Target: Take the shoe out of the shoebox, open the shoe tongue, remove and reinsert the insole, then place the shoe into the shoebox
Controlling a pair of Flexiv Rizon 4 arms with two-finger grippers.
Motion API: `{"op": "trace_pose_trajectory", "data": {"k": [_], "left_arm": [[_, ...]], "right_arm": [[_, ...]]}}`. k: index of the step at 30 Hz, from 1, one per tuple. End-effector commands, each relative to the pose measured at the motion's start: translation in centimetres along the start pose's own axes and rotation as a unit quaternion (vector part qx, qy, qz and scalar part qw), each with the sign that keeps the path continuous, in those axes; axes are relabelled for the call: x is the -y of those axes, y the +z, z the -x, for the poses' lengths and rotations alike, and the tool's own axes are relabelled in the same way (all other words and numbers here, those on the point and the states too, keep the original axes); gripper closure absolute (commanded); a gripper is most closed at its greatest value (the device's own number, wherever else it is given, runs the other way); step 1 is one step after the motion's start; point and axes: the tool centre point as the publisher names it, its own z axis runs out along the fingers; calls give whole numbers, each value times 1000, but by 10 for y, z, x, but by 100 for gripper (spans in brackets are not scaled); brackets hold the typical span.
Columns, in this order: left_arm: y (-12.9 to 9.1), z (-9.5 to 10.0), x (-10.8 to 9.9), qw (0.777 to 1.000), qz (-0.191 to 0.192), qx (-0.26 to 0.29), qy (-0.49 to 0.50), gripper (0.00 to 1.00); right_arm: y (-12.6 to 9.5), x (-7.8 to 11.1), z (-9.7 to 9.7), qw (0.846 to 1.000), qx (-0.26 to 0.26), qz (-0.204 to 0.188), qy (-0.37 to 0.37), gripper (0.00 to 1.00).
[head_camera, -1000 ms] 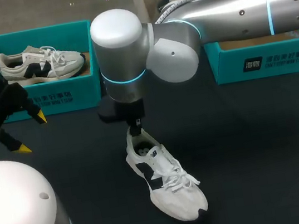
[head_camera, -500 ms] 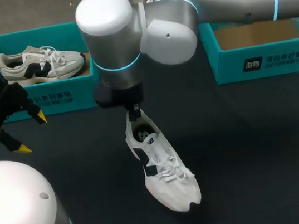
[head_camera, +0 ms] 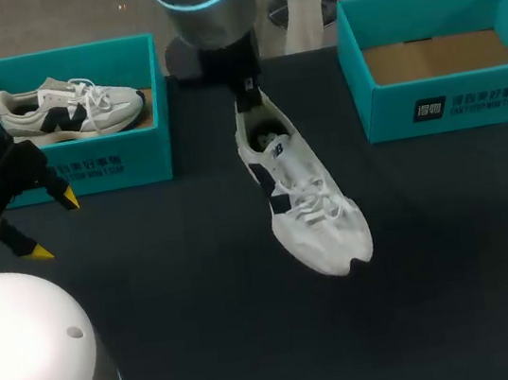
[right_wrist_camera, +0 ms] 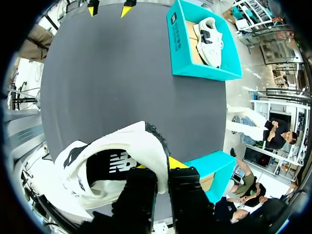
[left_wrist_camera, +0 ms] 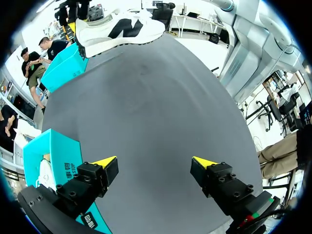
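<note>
In the head view, holding the white shoe (head_camera: 305, 199) by its heel collar near top centre with the right gripper (head_camera: 245, 92), fingers clamped on it, toe hanging down toward mid-frame above the table (head_camera: 156, 300). Out of the box, then; judging by the open cardboard floor of the empty shoebox (head_camera: 443, 110) at upper right, probably either just taken out or on the way back in. Cannot tell from here whether the tongue and insole work is done. At upper left, a second shoebox (head_camera: 88, 167) with a second shoe (head_camera: 70, 108) lying in it; at the left edge, the left gripper (head_camera: 55, 224) with fingers spread wide on nothing. In the left wrist view, fingers apart over bare table, second shoebox (left_wrist_camera: 46, 156) just beside one finger, white shoe (left_wrist_camera: 122, 30) well ahead. In the right wrist view, fingers pinched together on the white shoe's (right_wrist_camera: 105, 163) heel rim, empty shoebox (right_wrist_camera: 210, 165) close beside the gripper, second shoebox (right_wrist_camera: 181, 44) ahead. Nothing lying between the white shoe and the empty shoebox; only its near wall to clear.
</note>
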Motion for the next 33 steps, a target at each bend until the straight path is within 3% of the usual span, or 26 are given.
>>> {"op": "trace_pose_trajectory", "data": {"k": [1,5,33], "left_arm": [[0,-1,0,1000,1,0,0,0],[0,-1,0,1000,1,0,0,0],[0,-1,0,1000,1,0,0,0]], "right_arm": [[-44,4,16,1000,-7,-7,-1,100],[-50,7,25,1000,-15,-6,-6,100],[-50,7,25,1000,-15,-6,-6,100]]}}
